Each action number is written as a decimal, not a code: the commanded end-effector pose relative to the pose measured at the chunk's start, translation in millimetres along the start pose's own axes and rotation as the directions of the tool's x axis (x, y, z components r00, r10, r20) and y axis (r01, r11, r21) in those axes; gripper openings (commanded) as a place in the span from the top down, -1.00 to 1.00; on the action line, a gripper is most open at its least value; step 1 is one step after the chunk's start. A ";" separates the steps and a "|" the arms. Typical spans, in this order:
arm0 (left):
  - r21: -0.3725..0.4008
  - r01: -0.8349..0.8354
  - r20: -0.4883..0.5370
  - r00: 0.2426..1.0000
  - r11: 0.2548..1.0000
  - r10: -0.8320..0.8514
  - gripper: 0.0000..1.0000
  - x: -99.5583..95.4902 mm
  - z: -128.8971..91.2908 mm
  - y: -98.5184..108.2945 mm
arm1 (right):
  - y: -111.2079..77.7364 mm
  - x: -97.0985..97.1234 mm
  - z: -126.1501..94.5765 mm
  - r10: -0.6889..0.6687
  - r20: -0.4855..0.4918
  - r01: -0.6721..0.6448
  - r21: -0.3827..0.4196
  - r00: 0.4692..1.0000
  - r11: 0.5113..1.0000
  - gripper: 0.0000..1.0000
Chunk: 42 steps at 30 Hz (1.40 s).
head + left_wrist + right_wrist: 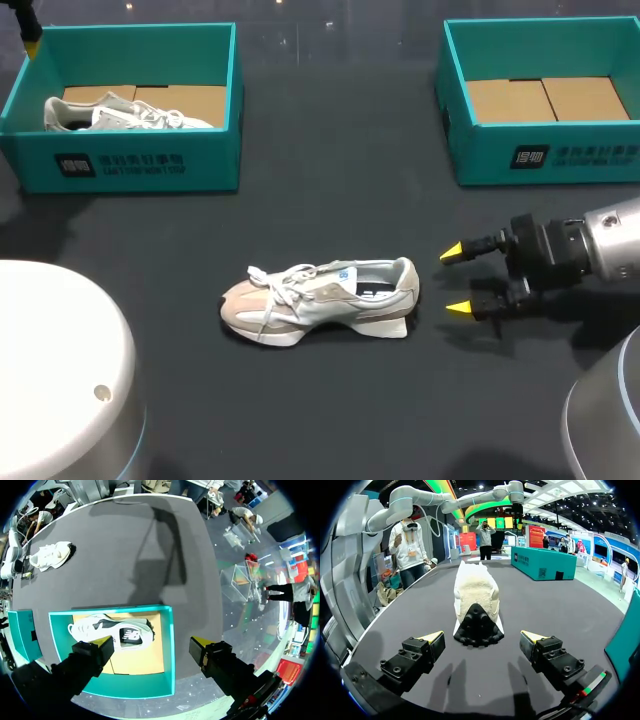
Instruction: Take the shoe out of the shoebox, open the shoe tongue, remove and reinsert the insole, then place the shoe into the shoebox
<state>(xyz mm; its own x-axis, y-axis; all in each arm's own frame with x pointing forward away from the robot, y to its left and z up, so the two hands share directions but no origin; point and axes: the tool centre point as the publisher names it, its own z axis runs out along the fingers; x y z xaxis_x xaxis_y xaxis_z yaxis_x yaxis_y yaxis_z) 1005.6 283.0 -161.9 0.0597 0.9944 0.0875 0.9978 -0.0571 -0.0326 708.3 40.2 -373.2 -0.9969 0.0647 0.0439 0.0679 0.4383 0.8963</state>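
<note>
A beige and white shoe [320,298] lies on its sole in the middle of the dark table, toe to the left. My right gripper [458,280] is open just right of its heel, not touching it; in the right wrist view the heel [477,605] is straight ahead of the open gripper [482,637]. The left teal shoebox [130,165] holds a second shoe [120,112]. My left gripper [152,645] hangs open above that box [167,650], with the boxed shoe [112,630] below it. In the head view only one yellow fingertip [32,45] of it shows.
A second teal shoebox [580,155] stands at the back right with only cardboard in it. White rounded robot bases sit at the front left [60,370] and front right [605,420]. Bare table lies between the boxes and around the shoe.
</note>
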 end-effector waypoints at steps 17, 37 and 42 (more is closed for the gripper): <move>0.000 -0.001 -0.001 1.000 1.000 0.001 -1.00 0.7 -0.3 0.2 | 3.8 12.1 29.4 0.018 0.073 -0.014 -0.065 0.997 0.998 -1.00; 0.000 -0.001 -0.001 1.000 1.000 0.001 -1.00 0.7 -0.3 0.2 | 8.2 8.0 54.1 -0.010 0.065 0.016 -0.100 0.998 0.995 -1.00; 0.000 -0.001 -0.001 1.000 1.000 0.001 -1.00 0.7 -0.3 0.2 | 9.1 6.2 58.3 -0.017 0.054 0.023 -0.106 0.998 0.994 -1.00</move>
<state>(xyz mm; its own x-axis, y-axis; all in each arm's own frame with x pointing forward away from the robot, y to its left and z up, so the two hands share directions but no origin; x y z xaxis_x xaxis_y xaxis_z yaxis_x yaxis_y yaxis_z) 1005.6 283.0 -161.9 0.0597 0.9944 0.0875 0.9978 -0.0571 -0.0326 700.3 92.3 -387.1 -0.9938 0.1113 0.0022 0.0401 0.3400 0.9396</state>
